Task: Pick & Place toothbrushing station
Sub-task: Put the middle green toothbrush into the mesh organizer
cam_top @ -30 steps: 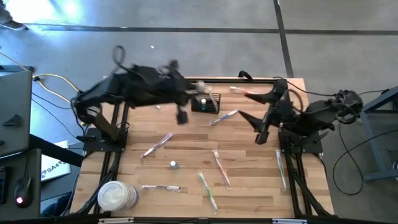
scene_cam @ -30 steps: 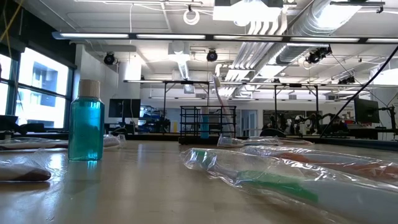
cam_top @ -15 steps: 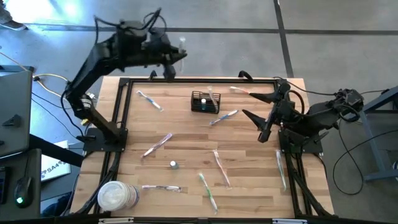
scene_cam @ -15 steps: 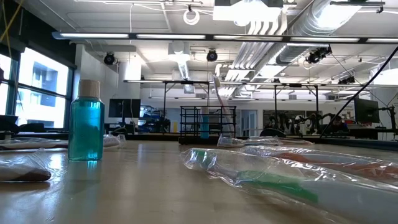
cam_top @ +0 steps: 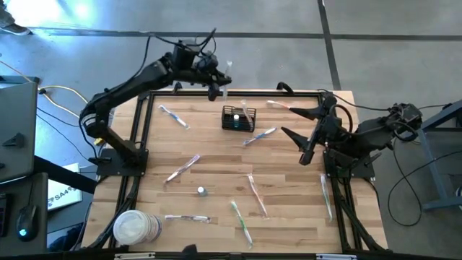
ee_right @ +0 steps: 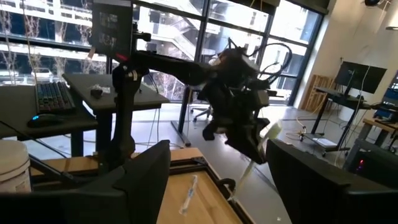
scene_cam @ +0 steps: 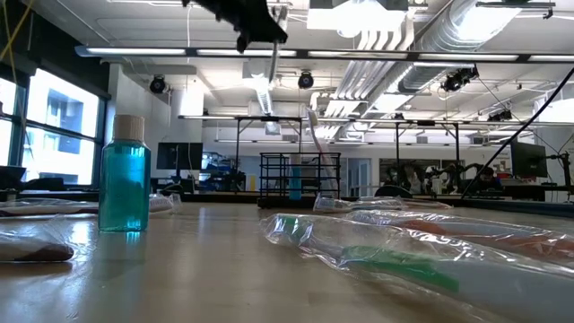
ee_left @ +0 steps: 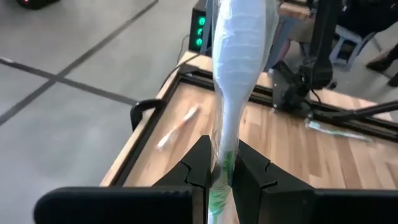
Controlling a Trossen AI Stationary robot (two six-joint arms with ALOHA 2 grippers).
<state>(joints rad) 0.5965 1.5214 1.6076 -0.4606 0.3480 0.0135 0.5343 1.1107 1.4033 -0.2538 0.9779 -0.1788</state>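
The toothbrushing station, a small black wire-mesh basket (cam_top: 238, 118), stands on its base near the table's far edge, with a wrapped toothbrush sticking up out of it; it also shows in the low view (scene_cam: 300, 176). My left gripper (cam_top: 214, 81) is high above the far edge, just left of the basket, shut on a wrapped toothbrush (ee_left: 238, 56). The low view shows this gripper (scene_cam: 256, 22) at the top with the toothbrush (scene_cam: 273, 56) in it. My right gripper (cam_top: 290, 123) waits open and empty at the table's right, and its wide-apart fingers show in the right wrist view (ee_right: 217, 186). My left gripper pinches the wrapped toothbrush between its two fingers at the green handle end (ee_left: 222, 167). The rest of the toothbrush sticks out across the fingertips (ee_left: 200, 163), not in line with them. The fingers come from the side, and the toothbrush hangs nearly upright between them, clear of the table and the basket.
Several wrapped toothbrushes (cam_top: 251, 195) lie about the wooden table. A round white tub (cam_top: 134, 227) stands at the near left corner and a small blue bottle (scene_cam: 123, 175) near the middle. A black frame rail (cam_top: 180, 94) runs along the table's edges.
My left gripper has swung down from over the table near the basket, out past the far edge, then back right toward the basket with the wrapped toothbrush. It has come into the low view from above.
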